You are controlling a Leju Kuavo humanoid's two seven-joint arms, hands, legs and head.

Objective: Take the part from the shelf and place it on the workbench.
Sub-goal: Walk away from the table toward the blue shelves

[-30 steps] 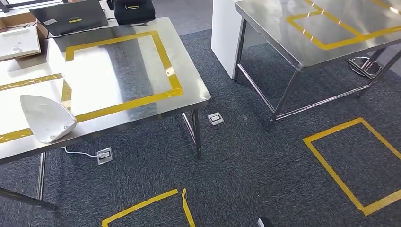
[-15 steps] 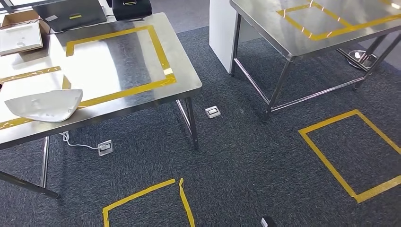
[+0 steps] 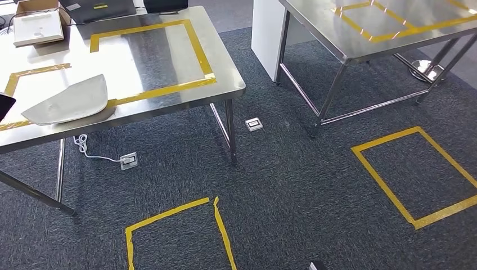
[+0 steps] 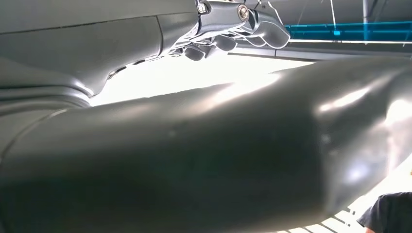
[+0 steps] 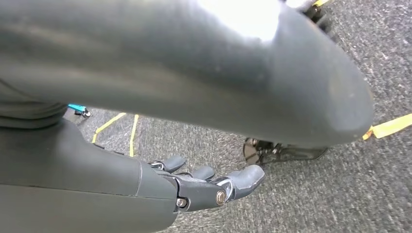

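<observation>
Part at the workbench's near-left edge

Your part (image 3: 70, 102) lies long axis along that edge, on the left hand's (image 4: 233, 24) side; both that and your right hand (image 5: 209, 187) have curled, empty fingers.

Head view: near table (image 3: 169, 67) on the left, w/ the part (image 3: 70, 101) lying at its front-left edge, across a tape line. Tape rectangle (image 3: 152, 56) on the tabletop just right of the part. Box (image 3: 38, 28) at the far-left corner, laptop (image 3: 101, 7) behind, at the far edge. Second table (image 3: 337, 34) to the right, well apart, carrying its own tape frame (image 3: 388, 17). Floor: socket (image 3: 254, 124) by the near table's front-right leg, another socket (image 3: 129, 161) under the table w/ cable. Tape square (image 3: 419, 171) right; tape outline (image 3: 180, 225) front.
</observation>
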